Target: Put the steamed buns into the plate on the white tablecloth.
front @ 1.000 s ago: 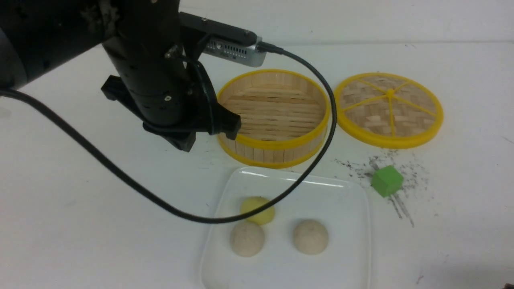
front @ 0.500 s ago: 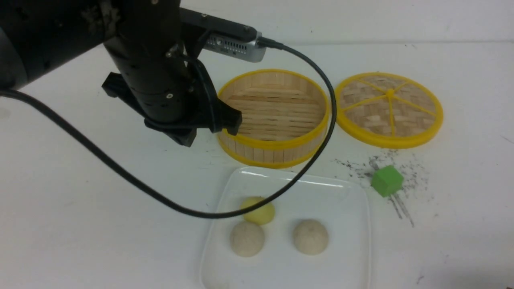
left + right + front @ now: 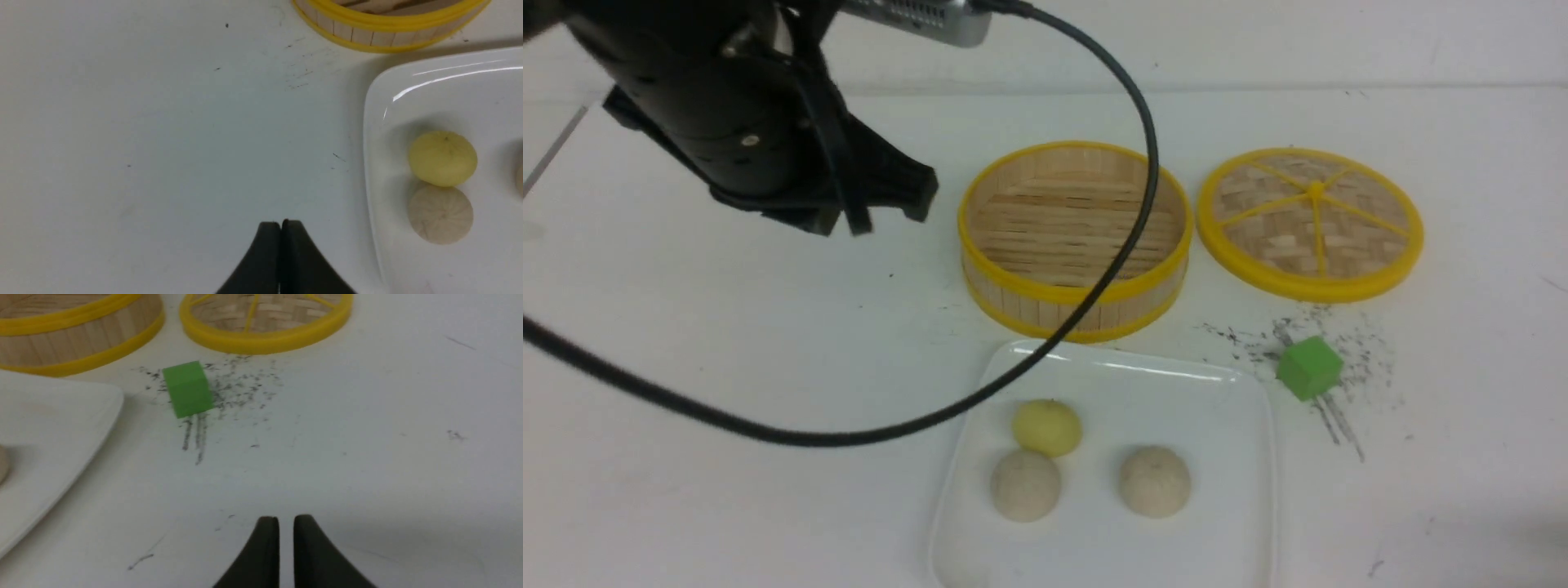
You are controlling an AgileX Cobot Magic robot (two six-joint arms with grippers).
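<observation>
While three buns (image 3: pixel 1156 482) sit on the plate (image 3: pixel 1217 523), the left gripper (image 3: pixel 281 222) hovers left, jaws pressed together; the right gripper's (image 3: pixel 287 518) are slightly apart!

A plain pale wall (image 3: pixel 1258 41) rises behind the white surface, meeting it along a straight edge; soft light falls unevenly, with dim shadow at the near right.

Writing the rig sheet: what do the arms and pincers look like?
Left arm: matte black, rounded housing with small silvery screws, a silver vented box near the wrist and a thick black cable looping from it. Left pincer: slim dark fingers, tapering in its wrist view. Right pincer: similar dark fingers. The rest of the right arm isn't visible.
</observation>
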